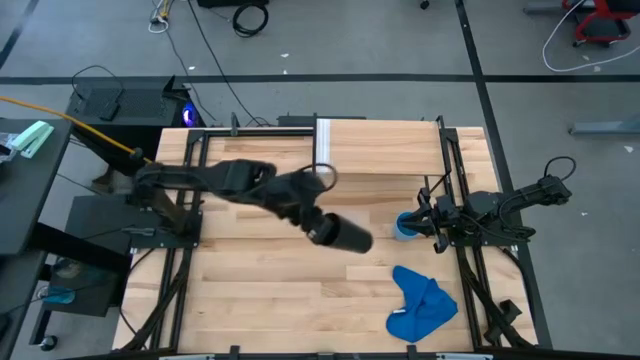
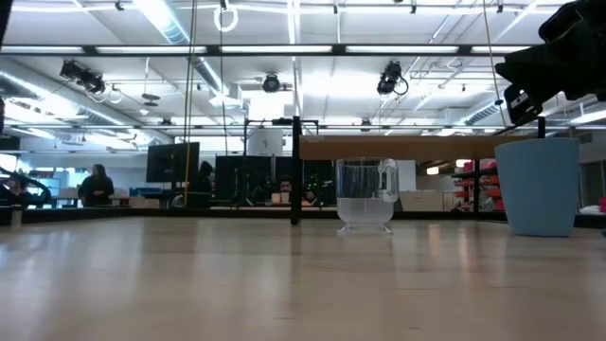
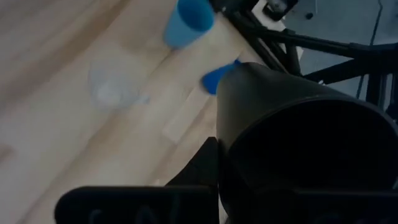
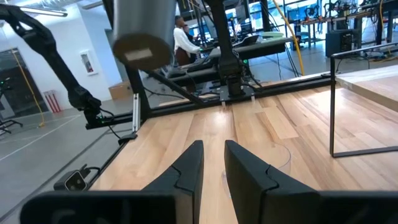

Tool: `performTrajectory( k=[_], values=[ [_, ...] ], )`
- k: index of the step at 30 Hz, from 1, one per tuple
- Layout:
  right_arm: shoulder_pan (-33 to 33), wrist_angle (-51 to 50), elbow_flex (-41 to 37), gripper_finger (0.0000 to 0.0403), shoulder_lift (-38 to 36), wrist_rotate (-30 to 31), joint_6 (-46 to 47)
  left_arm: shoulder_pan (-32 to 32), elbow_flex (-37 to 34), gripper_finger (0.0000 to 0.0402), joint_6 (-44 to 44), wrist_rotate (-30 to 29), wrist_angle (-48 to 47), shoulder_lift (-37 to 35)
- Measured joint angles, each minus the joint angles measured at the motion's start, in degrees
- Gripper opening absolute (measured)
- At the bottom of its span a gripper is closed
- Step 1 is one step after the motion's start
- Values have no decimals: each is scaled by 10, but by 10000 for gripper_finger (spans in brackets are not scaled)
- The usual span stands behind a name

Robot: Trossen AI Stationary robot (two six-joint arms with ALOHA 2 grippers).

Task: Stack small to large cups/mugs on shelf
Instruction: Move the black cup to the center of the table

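My left gripper [image 1: 322, 230] is over the middle of the table, shut on the tall black cup [image 1: 348, 236], which fills the lower right of the left wrist view [image 3: 298, 137]. The small clear cup [image 1: 324, 177] [image 2: 365, 194] stands on its base on the table just near of the shelf's white end panel [image 1: 323, 140]. The light-blue cup [image 1: 404, 226] [image 2: 540, 185] stands on the table at the right. My right gripper [image 4: 214, 168], beside that blue cup in the high view, is open by a narrow gap and holds nothing. The shelf board [image 1: 385, 145] [image 2: 426, 147] lies along the far side. My left gripper has the black cup by its open-mouth end [image 3: 227, 127]. One finger [image 3: 202, 165] lies on the outside of the wall; the cup hides the other. The cup is lifted clear of the table, tipped over, its closed base [image 4: 140, 53] pointing toward the table's right side.
A crumpled blue cloth [image 1: 422, 305] lies near the table's near right corner. Thin black shelf legs [image 4: 333, 106] stand on the far half. Bare wood [image 1: 260, 290] spreads over the near left part. People and desks show in the room behind.
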Motion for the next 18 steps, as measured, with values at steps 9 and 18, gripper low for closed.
performTrajectory(
  k=[9,18],
  values=[
    [0,1,0,73,0,0,0,29,217,9,79,45,-162,167],
    [0,1,0,73,0,0,0,29,200,9,91,84,-169,250]
  ],
)
